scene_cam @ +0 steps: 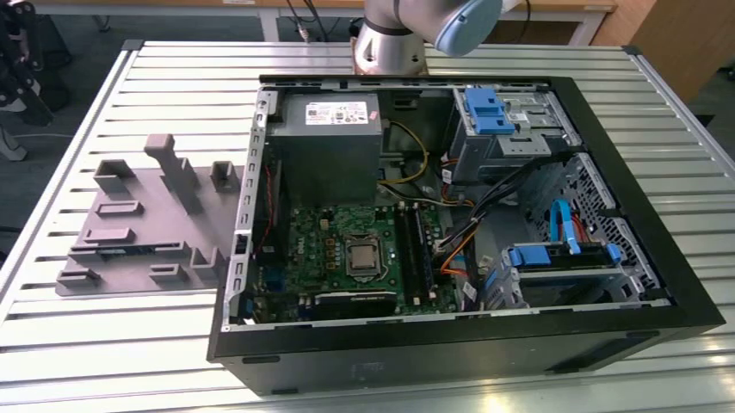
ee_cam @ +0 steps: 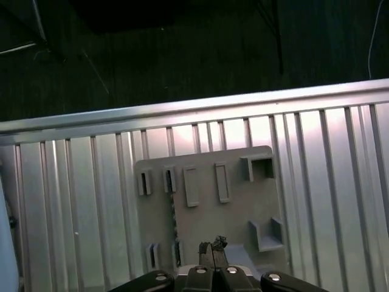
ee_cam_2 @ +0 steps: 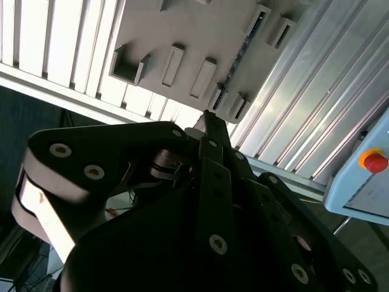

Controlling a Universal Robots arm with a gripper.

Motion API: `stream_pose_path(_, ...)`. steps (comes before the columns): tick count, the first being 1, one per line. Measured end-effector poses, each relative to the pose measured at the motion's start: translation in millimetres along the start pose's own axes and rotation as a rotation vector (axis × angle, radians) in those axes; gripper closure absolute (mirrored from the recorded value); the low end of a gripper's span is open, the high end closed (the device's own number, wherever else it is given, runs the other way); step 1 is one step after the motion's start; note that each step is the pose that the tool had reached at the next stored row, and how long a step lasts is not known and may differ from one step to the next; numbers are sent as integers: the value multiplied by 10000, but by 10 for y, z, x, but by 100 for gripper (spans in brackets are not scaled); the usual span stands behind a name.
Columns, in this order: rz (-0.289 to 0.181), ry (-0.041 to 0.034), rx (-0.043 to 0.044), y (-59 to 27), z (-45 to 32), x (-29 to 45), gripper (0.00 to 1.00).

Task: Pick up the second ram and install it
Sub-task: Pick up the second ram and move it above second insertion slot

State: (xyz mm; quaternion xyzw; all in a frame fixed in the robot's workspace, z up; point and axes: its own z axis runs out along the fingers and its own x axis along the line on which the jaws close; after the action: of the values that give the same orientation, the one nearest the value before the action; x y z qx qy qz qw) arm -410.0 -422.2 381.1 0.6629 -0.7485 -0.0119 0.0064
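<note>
Starting at the exterior view's left, the slatted metal table (scene_cam: 150, 361) carries the grey holder tray (scene_cam: 126, 215), with its raised blocks and slots standing up from a flat base. In the first wrist view the second ram (ee_cam: 172, 219) sits in that tray. It is seen edge-on as a thin dark strip running between two pairs of slots, and nothing is gripping it.

The gripper (ee_cam: 212, 246) hangs above the tray with its tips near one end of the ram but apart from it. It is narrow, the two fingertips (ee_cam: 204, 248) drawn almost together with nothing between them.

Moving across to the middle of the exterior view, the arm (scene_cam: 391, 43) rises at the far edge of the table, just behind the open computer case (scene_cam: 460, 357). Inside the case, the grey power supply (scene_cam: 327, 146) sits towards the far side, and the green motherboard (scene_cam: 333, 241) lies nearer, with long black memory slots (scene_cam: 409, 249) beside the processor.

Further to the exterior view's right are the drive bays (scene_cam: 500, 116) with blue clips, and loose cables trail between them and the board.
</note>
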Motion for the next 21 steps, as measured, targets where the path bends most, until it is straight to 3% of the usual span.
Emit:
stream_pose_path(8, -821, 22, -5, 7, 0, 2, 89)
stream_pose_path(21, -899, 24, -1, 8, 32, 8, 89)
